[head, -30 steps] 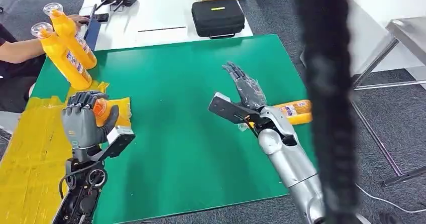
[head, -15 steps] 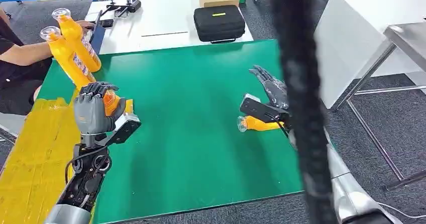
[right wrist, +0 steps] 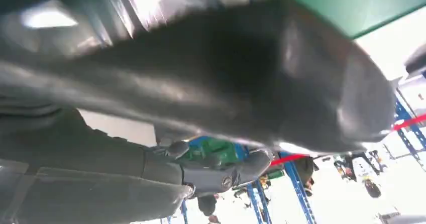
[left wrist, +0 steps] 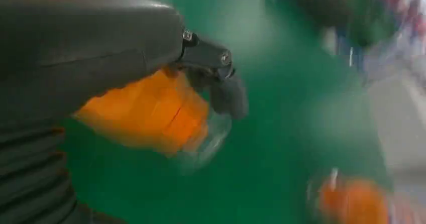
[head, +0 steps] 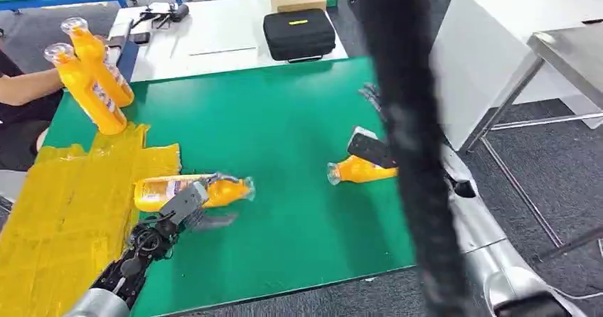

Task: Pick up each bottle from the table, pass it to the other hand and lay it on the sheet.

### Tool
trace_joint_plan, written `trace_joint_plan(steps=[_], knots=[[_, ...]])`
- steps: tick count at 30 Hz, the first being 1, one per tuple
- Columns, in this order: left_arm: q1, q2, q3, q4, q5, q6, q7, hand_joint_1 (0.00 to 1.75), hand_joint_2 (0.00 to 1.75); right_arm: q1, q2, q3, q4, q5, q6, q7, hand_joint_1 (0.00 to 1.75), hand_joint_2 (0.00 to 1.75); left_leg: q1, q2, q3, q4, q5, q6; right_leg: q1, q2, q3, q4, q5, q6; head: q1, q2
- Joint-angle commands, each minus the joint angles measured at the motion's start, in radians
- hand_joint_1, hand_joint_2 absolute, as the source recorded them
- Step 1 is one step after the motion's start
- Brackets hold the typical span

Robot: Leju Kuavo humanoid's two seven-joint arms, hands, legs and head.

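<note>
We found the left hand (head: 186, 205) open above a bottle (head: 192, 189) lying half over the yellow sheet (head: 64, 203) at eight o'clock on the green table (head: 277, 118), another bottle (head: 359, 170) at three o'clock (right hand (head: 370, 97) mostly hidden, grasp unclear)

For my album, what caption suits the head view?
Left hand is open above an orange plastic bottle beside the yellow sheet on the green table.
</note>
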Motion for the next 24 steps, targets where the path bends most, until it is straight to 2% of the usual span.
trace_joint_plan(steps=[1,4,5,8,10,14,18,20,24], knots=[[-0.015,-0.012,-0.062,0.216,0.041,0.037,-0.037,0.0,0.0,-0.016,0.041,0.068,0.09,0.005,0.015,0.007,0.0,0.0,0.002,-0.003,0.002,-0.005,0.005,-0.004,0.002,-0.005,-0.003,-0.007,0.001,-0.002,0.002,0.0],[-0.018,-0.016,-0.04,0.192,0.063,0.064,-0.02,0.0,0.0,-0.002,0.045,0.065,0.08,0.01,0.015,0.012,0.0,0.0,0.001,-0.01,0.003,-0.001,0.001,-0.003,0.001,-0.01,-0.002,-0.001,-0.003,-0.002,0.0,0.0],[-0.019,-0.014,-0.039,0.191,0.063,0.065,-0.02,0.0,0.0,-0.001,0.045,0.065,0.079,0.011,0.015,0.012,0.0,0.0,0.001,-0.011,-0.001,0.0,0.003,-0.002,0.001,-0.01,-0.005,0.0,-0.002,-0.002,0.001,0.0],[-0.002,-0.015,0.001,0.155,0.094,0.119,-0.007,0.0,0.0,0.014,0.053,0.059,0.062,0.023,0.015,0.022,0.0,0.0,0.003,-0.006,0.001,0.001,-0.001,-0.005,0.003,-0.007,-0.003,-0.001,-0.004,-0.002,0.0,0.0],[0.009,-0.021,0.036,0.12,0.11,0.201,-0.004,0.0,0.0,0.025,0.052,0.055,0.052,0.031,0.015,0.028,0.0,0.0,0.002,-0.008,-0.001,0.0,-0.001,-0.005,0.002,-0.008,-0.005,-0.001,-0.004,-0.001,0.001,0.0],[0.028,-0.031,0.105,0.054,0.173,0.256,-0.017,0.0,0.0,0.03,0.042,0.054,0.044,0.045,0.02,0.033,0.0,0.0,0.001,-0.01,-0.004,0.0,0.0,-0.003,0.001,-0.01,-0.008,0.0,-0.003,-0.001,0.0,0.0],[0.044,-0.025,0.12,0.005,0.195,0.264,-0.005,0.0,0.0,0.031,0.039,0.05,0.04,0.052,0.023,0.034,0.0,0.0,0.002,-0.01,-0.004,0.001,-0.001,-0.004,0.002,-0.01,-0.008,0.0,-0.004,-0.001,0.001,0.0],[0.066,-0.03,0.172,-0.071,0.257,0.292,-0.037,0.0,0.0,0.036,0.02,0.051,0.029,0.067,0.028,0.037,0.0,0.0,0.001,-0.011,-0.005,0.0,0.0,-0.002,0.001,-0.01,-0.01,0.0,-0.003,0.0,0.0,0.0],[0.133,-0.012,0.266,-0.35,0.366,0.39,0.005,0.0,0.0,0.09,-0.07,0.017,-0.019,0.158,0.032,0.064,0.0,0.0,0.002,-0.012,-0.009,0.002,0.0,-0.003,0.002,-0.012,-0.012,0.001,-0.004,0.0,0.0,0.0]])
